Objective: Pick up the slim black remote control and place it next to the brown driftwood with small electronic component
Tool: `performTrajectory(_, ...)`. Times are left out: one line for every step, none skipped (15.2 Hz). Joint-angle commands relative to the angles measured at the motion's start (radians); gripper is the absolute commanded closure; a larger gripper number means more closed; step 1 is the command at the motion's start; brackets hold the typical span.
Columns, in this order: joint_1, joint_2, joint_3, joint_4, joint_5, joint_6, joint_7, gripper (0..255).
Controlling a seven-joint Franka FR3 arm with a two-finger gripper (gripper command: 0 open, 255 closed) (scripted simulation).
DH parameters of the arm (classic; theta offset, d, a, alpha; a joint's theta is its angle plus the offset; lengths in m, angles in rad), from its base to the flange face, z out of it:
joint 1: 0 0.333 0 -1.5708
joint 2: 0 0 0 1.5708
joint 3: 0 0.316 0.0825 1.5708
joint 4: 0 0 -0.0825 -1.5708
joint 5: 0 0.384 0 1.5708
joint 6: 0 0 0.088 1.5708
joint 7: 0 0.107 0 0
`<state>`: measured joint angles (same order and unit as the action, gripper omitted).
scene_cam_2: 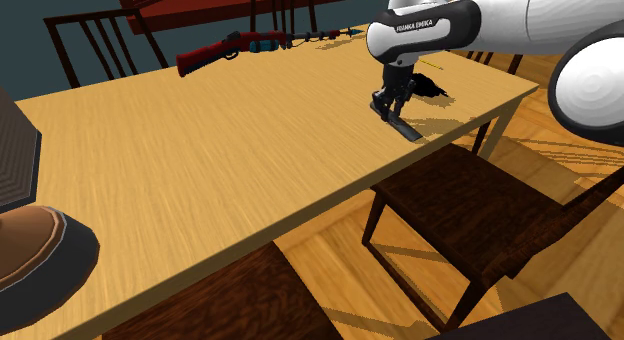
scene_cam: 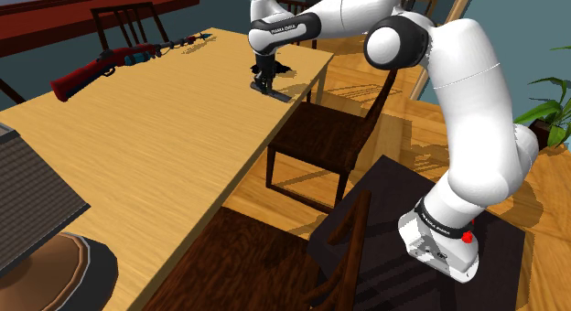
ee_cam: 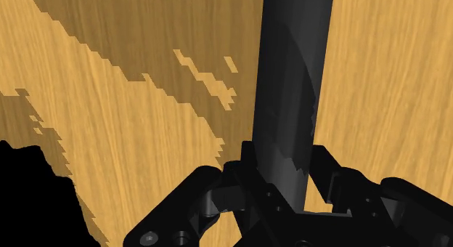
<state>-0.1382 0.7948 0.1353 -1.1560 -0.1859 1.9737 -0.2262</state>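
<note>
The slim black remote lies near the table's edge, close to a chair. My gripper stands over one end of it, pointing down. In the wrist view the remote runs out from between the two fingers, and the gripper is shut on it from both sides. In the shoulder view the gripper and remote are at the table's far right side. The long reddish-brown driftwood with a teal part lies at the far left corner, well away from the gripper, and is seen again as the driftwood.
The wooden table is long. A dark chair stands right below the remote's edge, another chair nearer. A lamp with a brown base stands at the near left corner. More chairs line the far side.
</note>
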Motion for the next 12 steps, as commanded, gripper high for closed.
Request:
performTrajectory(0.0,0.001,0.0,0.002,0.0,0.0,0.0,255)
performTrajectory(0.0,0.001,0.0,0.002,0.0,0.0,0.0,255)
performTrajectory(0.0,0.001,0.0,0.002,0.0,0.0,0.0,255)
performTrajectory(0.0,0.002,0.0,0.002,0.0,0.0,0.0,0)
performTrajectory(0.0,0.002,0.0,0.002,0.0,0.0,0.0,0)
performTrajectory(0.0,0.002,0.0,0.002,0.0,0.0,0.0,0)
performTrajectory(0.0,0.002,0.0,0.002,0.0,0.0,0.0,0)
performTrajectory(0.0,0.002,0.0,0.002,0.0,0.0,0.0,0)
performTrajectory(0.0,0.002,0.0,0.002,0.0,0.0,0.0,0)
performTrajectory(0.001,-0.011,0.001,0.015,0.002,-0.025,-0.002,0)
performTrajectory(0.003,-0.021,0.003,0.031,0.004,-0.051,-0.003,0)
performTrajectory(0.005,-0.03,0.004,0.049,0.005,-0.078,-0.005,0)
